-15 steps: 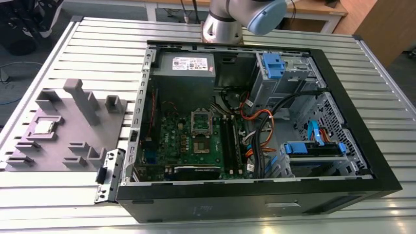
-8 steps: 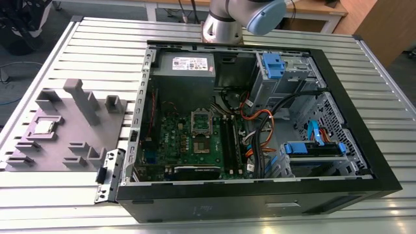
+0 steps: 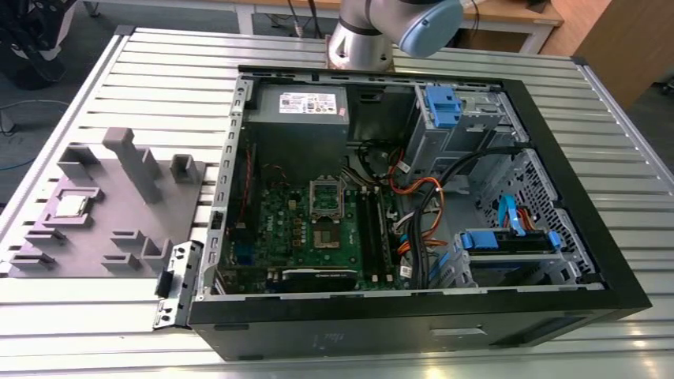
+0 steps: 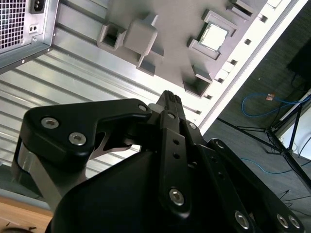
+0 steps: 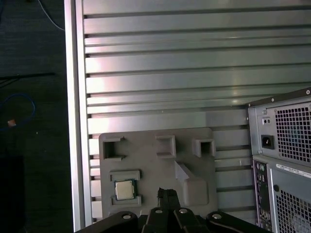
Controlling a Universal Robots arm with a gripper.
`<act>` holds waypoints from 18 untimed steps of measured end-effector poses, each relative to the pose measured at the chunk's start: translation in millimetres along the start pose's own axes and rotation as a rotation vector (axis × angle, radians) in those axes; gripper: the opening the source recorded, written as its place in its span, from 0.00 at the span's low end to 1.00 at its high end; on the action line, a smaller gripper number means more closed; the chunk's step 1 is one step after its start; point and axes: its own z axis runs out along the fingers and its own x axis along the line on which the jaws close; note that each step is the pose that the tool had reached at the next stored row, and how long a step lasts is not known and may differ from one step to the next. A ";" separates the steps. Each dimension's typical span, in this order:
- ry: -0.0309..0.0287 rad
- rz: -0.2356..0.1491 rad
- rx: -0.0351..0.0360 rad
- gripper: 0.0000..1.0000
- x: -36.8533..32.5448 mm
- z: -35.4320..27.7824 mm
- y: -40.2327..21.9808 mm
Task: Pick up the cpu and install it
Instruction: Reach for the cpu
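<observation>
Tray (image 3: pixel 116 229): grey, at the exterior view's left.
Cpu (image 3: pixel 71 206): flat in a tray pocket, on the tray's side away from the case; square, so no long axis.
My claw (image 5: pixel 167 193): fingers closed together, holding nothing. It hangs above the tray, apart from the cpu and offset from it toward the case.
Case (image 3: pixel 421 332): beside the tray, lid off, board (image 3: pixel 305 237) inside.
</observation>
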 end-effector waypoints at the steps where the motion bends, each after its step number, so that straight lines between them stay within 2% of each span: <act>1: 0.0000 0.000 0.0000 0.11 0.0 0.0 0.0; 6: -0.0002 0.000 0.0000 0.11 0.5 0.0 -0.1; 13: -0.0020 0.000 -0.0001 0.11 5.9 1.1 -1.4; 18: -0.0020 0.000 -0.0001 0.11 9.1 5.6 -6.1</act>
